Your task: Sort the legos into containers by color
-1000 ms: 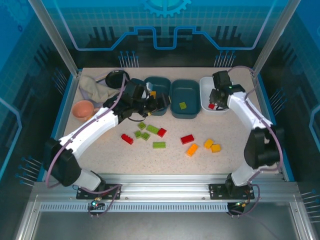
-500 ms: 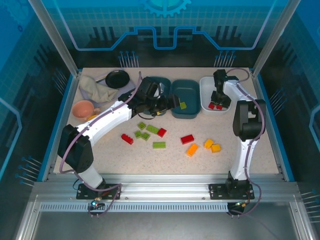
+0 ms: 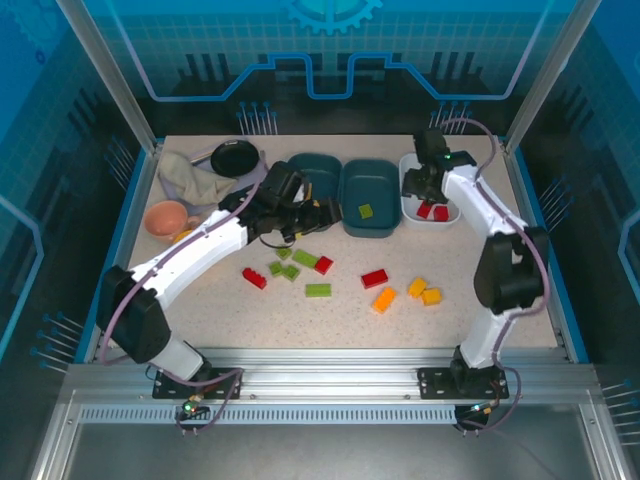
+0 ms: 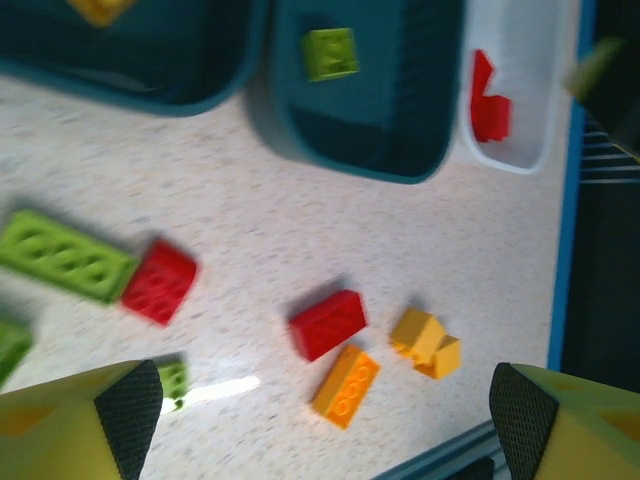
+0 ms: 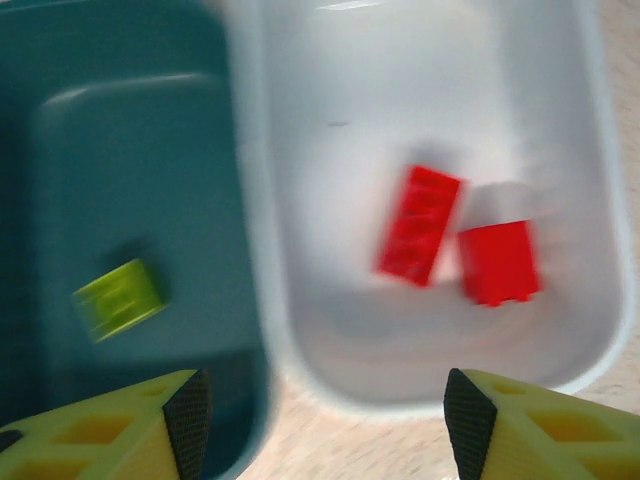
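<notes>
Jaws on both arms stand wide apart, and I see nothing held in either. My right gripper [image 5: 325, 400] hangs over the white tray [image 5: 400, 80]. Just ahead of its jaws two red bricks [image 5: 420, 225] lie side by side in that tray, close together. Off to the left of the jaws, as the wrist camera sees them, a green brick [image 5: 120, 298] sits in the neighbouring teal tray [image 5: 100, 160]. My left gripper [image 4: 325, 400] hovers above the table [image 4: 250, 220], short of the trays. Just ahead of its jaws lie a red brick [image 4: 328, 323], an orange brick [image 4: 345, 385] and two yellow ones [image 4: 425, 340] touching each other. Toward the left of those jaws a second red brick [image 4: 160, 282] lies against a long green brick [image 4: 65, 255]. Far ahead, the other teal tray [image 4: 150, 60] holds a yellow piece [image 4: 100, 8] at the edge of my view
</notes>
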Robot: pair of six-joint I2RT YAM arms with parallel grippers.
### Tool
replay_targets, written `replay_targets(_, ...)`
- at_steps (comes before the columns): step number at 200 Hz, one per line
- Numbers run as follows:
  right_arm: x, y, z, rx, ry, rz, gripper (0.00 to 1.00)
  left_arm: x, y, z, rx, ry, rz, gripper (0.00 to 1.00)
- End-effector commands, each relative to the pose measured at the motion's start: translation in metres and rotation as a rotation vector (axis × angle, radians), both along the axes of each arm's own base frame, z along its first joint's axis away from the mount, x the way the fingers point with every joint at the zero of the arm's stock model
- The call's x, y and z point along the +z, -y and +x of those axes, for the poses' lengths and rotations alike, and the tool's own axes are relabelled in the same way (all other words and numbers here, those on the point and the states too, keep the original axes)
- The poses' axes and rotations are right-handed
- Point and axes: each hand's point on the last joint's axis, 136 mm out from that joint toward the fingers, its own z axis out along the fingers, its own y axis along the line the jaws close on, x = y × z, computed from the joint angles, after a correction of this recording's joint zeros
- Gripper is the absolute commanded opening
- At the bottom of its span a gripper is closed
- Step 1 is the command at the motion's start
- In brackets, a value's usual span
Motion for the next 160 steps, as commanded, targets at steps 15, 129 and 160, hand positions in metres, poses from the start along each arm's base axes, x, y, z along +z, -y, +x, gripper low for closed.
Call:
replay_targets(15, 0.015, -0.114, -0.059, 0.429, 0.136, 0.07, 0.65, -0.041, -0.072, -0.041, 0.213, -0.203, 0.13, 0.86)
replay_targets(129, -0.063, -0.227, -0.173, 0.791, -0.078, 0.125, 0.64, -0.091, -0.116, -0.041, 0.348, -0.38, 0.156, 0.77)
replay_targets(160, -0.062, -0.236, -0.172, 0.822, -0.075, 0.129, 0.65, -0.09, -0.122, -0.033, 0.376, -0.397, 0.176, 0.76)
